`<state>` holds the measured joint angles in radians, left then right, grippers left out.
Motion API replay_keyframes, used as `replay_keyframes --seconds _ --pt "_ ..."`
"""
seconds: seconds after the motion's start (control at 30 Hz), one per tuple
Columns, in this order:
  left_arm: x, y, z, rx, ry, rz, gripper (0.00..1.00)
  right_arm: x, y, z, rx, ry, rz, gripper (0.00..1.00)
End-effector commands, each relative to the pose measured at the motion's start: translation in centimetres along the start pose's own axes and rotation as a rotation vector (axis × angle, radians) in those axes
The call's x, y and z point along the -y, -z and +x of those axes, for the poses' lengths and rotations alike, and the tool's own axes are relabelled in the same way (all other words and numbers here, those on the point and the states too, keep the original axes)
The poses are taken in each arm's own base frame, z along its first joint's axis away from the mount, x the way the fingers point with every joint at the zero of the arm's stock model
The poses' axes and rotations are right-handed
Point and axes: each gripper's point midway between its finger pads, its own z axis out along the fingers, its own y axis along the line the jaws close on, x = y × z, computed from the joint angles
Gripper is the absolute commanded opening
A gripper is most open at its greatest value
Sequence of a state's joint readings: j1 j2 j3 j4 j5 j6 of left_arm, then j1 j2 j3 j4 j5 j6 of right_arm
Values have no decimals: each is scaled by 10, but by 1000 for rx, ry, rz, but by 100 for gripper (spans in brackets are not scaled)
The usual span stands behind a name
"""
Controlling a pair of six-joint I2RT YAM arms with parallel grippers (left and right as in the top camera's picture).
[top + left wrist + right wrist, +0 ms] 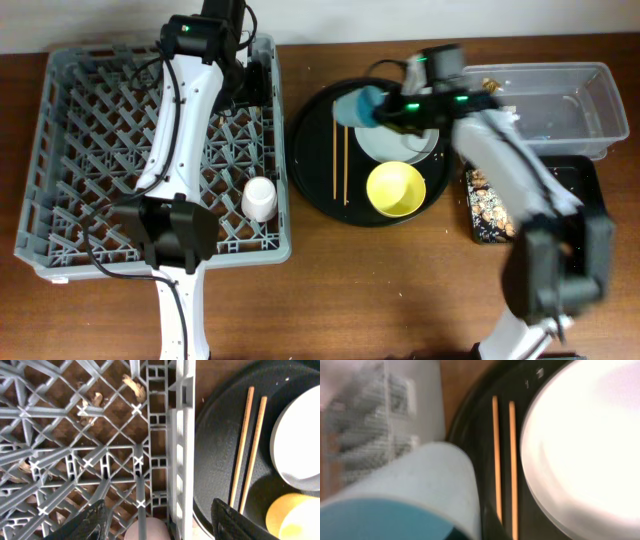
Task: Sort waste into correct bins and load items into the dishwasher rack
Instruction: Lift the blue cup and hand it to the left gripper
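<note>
The grey dishwasher rack fills the left, with a pinkish-white cup standing in its front right part. My left gripper is open and empty above the rack's right wall, and the cup shows between its fingers. My right gripper is shut on the light blue cup and holds it on its side above the round black tray. The cup hides the right fingers. Two chopsticks, a grey plate and a yellow bowl lie on that tray.
A clear tub stands at the back right, with a black rectangular tray in front of it. Brown crumbly leftovers lie at that tray's left end. Bare wooden table runs along the front.
</note>
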<state>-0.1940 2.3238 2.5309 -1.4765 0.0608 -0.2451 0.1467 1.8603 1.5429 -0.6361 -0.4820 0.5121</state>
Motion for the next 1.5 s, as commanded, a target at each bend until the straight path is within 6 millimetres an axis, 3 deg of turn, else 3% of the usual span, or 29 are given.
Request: replay_keyframes --seconds 0.0,0.07,0.1,0.17,0.2,0.27,0.37,0.43,0.53,0.6,0.7,0.8,0.93,1.03,1.17,1.3,1.4,1.43,1.47 --pt "44 -3 23 -93 -104 280 65 -21 68 34 -80 180 -71 4" --pt "77 -11 49 -191 -173 520 65 -39 101 78 -207 245 -238 4" --pt "89 -9 59 -220 -205 630 65 -42 110 89 -220 251 -305 4" --pt "119 18 70 -218 -293 909 66 -25 129 106 -158 212 -466 4" --pt "130 32 71 -204 -309 1017 66 -15 137 101 -56 213 -638 4" --pt "139 48 70 -198 -291 1123 74 -1 133 79 19 158 -706 4" --pt "154 87 64 -183 -237 1366 83 -34 138 38 131 238 -745 4" --pt "157 111 58 -171 -202 1506 86 -49 138 25 193 256 -738 4" --pt "156 112 61 -220 -149 1497 87 -66 105 30 207 269 -683 4" --pt "156 112 64 -244 -126 1494 87 -67 74 35 163 266 -689 4" --pt "167 112 72 -255 -160 1495 87 -78 54 40 161 313 -713 4" --pt "179 104 86 -291 -202 1446 87 -85 55 37 192 331 -716 4" --pt "179 98 88 -295 -214 1408 87 -104 75 35 211 374 -813 4" --pt "179 95 91 -307 -216 1386 87 -105 79 35 206 387 -824 4" --pt "177 91 92 -311 -218 1359 87 -92 91 31 182 401 -844 4" --pt "177 96 93 -333 -188 1381 87 -92 88 34 170 394 -842 4" --pt "177 96 95 -345 -177 1378 86 -90 67 40 151 376 -802 4" --pt "177 96 95 -344 -178 1378 85 -91 57 44 131 366 -801 4" --pt "177 96 95 -344 -178 1378 77 -91 57 44 130 365 -800 4"
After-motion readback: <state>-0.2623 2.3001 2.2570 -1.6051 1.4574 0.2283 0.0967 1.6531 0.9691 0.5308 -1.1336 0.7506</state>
